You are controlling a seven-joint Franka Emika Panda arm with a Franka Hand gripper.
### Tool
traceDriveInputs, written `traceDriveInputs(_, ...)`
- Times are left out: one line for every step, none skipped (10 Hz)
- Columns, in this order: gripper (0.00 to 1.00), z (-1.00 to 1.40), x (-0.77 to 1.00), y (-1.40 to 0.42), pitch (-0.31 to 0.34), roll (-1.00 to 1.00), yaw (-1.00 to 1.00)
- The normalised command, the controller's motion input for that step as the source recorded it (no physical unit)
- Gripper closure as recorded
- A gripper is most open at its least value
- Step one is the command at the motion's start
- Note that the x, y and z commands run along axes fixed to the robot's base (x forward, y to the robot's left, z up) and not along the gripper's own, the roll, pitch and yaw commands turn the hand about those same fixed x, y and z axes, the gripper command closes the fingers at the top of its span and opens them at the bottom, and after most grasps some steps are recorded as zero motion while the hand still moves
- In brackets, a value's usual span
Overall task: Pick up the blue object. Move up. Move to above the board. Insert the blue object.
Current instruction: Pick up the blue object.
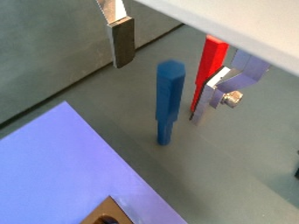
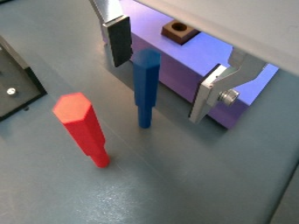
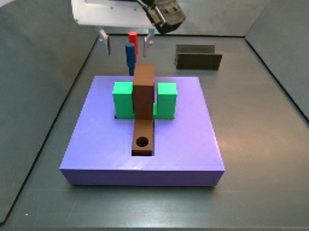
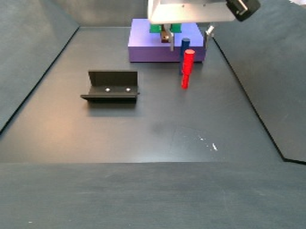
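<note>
End effector straddling the blue peg, fingers apart, nothing gripped yet.

The blue peg (image 2: pixel 145 87) stands upright on the counter (image 2: pixel 176 184), long axis vertical, right between the open end effector's (image 2: pixel 163 74) two silver fingers (image 2: pixel 117 41) and clear of both pads. The red peg (image 2: pixel 83 129) stands off to one side, outside the fingers. The purple slab (image 2: pixel 193 66) sits just behind. Only a side view shows the board's hole at the end farthest from the end effector.

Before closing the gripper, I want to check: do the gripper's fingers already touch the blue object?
Apart. In a wrist view the blue object stands between the gripper's fingers, with floor visible on both sides.
</note>
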Motion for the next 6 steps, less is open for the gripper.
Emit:
traceDriveInputs(0.0,-0.15,0.0,0.0,-0.01,0.0,0.0)
traceDriveInputs(0.0,-0.18,0.0,0.02,-0.007,0.03,0.0)
traceDriveInputs(0.0,-0.15,0.0,0.07,0.0,0.04,0.0)
traceDriveInputs(0.0,-0.15,0.0,0.09,0.0,0.06,-0.06)
traceDriveInputs(0.0,-0.04,0.0,0.0,0.0,0.05,0.0)
traceDriveInputs(0.0,-0.02,0.0,0.0,0.0,0.0,0.0)
